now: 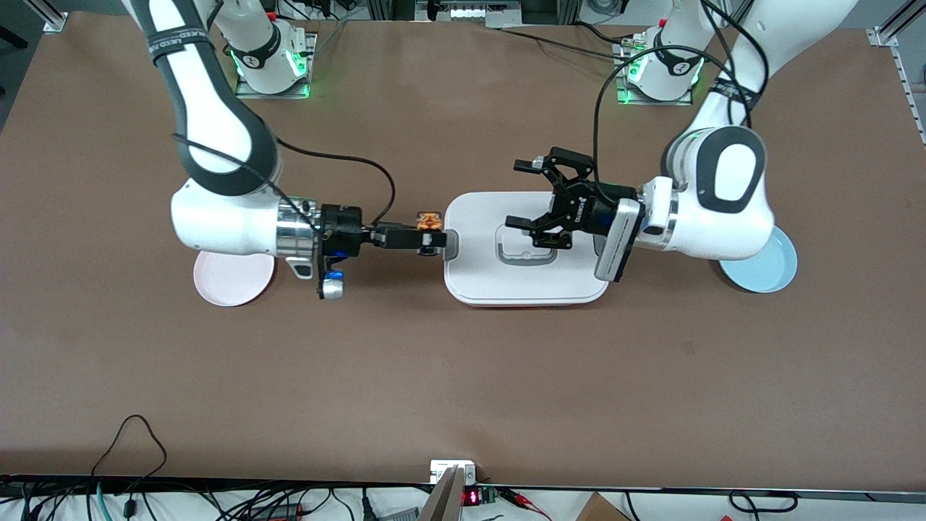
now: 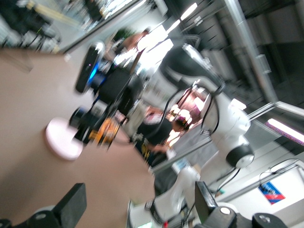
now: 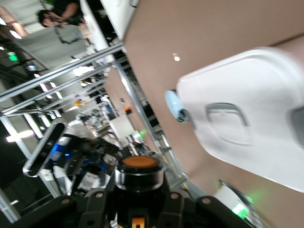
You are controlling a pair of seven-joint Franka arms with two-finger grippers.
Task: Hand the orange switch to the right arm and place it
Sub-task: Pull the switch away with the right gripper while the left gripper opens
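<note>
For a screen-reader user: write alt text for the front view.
The right gripper holds the orange switch just off the edge of a white lidded box at the table's middle. The left gripper hangs open over the box's lid. A pink plate and a blue plate lie under the arms.

Brown bench in a cluttered lab

A matte brown bench (image 1: 463, 376) fills the front view, edged with aluminium framing (image 1: 901, 29) at 1 o'clock. Cables (image 1: 130, 463) trail along a white strip at 6 o'clock beside a red digital readout (image 1: 471, 497). In the left wrist view, ceiling strip lights (image 2: 285, 129) glow at 3 o'clock.
</note>
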